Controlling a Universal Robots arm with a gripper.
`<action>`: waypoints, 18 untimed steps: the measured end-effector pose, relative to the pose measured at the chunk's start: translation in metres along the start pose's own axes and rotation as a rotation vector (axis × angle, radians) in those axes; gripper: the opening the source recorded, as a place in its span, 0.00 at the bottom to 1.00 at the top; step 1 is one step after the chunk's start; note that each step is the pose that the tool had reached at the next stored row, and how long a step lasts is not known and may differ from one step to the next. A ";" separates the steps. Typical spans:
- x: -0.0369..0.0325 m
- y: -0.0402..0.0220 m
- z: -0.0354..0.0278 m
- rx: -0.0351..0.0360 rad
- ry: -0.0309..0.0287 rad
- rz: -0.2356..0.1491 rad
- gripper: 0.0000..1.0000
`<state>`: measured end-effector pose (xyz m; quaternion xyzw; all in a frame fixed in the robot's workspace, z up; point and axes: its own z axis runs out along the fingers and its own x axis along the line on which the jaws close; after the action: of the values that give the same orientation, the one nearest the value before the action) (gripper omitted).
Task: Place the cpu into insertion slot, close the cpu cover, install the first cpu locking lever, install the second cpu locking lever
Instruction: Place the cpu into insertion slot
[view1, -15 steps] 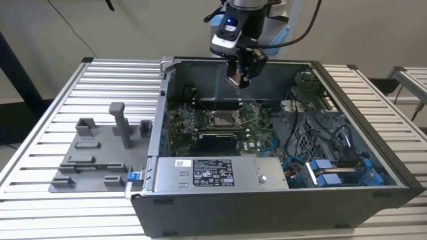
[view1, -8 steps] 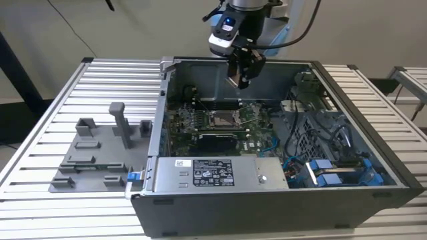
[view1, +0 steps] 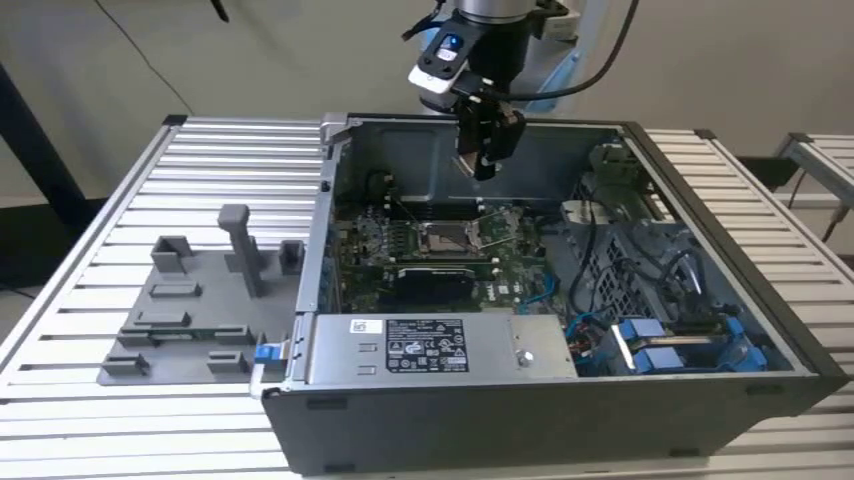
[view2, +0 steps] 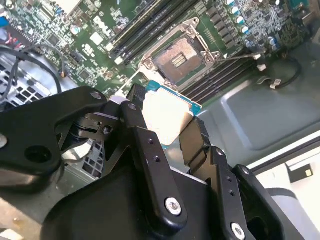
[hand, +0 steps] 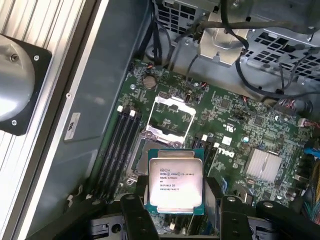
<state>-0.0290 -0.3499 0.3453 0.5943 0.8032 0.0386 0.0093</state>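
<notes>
Exterior view: jaws hang above the insertion slot (view1: 447, 238); their load is too small to tell. Second wrist view: jaws clenched on the cpu (view2: 167, 117), its lower edge hidden. First wrist view: cpu (hand: 176, 182) sits between the jaws, partly masking the slot.

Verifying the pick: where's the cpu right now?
In both wrist views the cpu is gripped in the hand, held above the green board inside the computer case, short of the open socket.
</notes>
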 end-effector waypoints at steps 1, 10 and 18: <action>0.0000 0.0000 0.0002 -0.0001 -0.0008 0.012 0.54; 0.0003 0.0000 0.0022 -0.0021 -0.0075 0.108 0.54; 0.0015 0.0002 0.0047 -0.0043 -0.0128 0.179 0.54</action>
<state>-0.0290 -0.3482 0.3407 0.6640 0.7467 0.0372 0.0122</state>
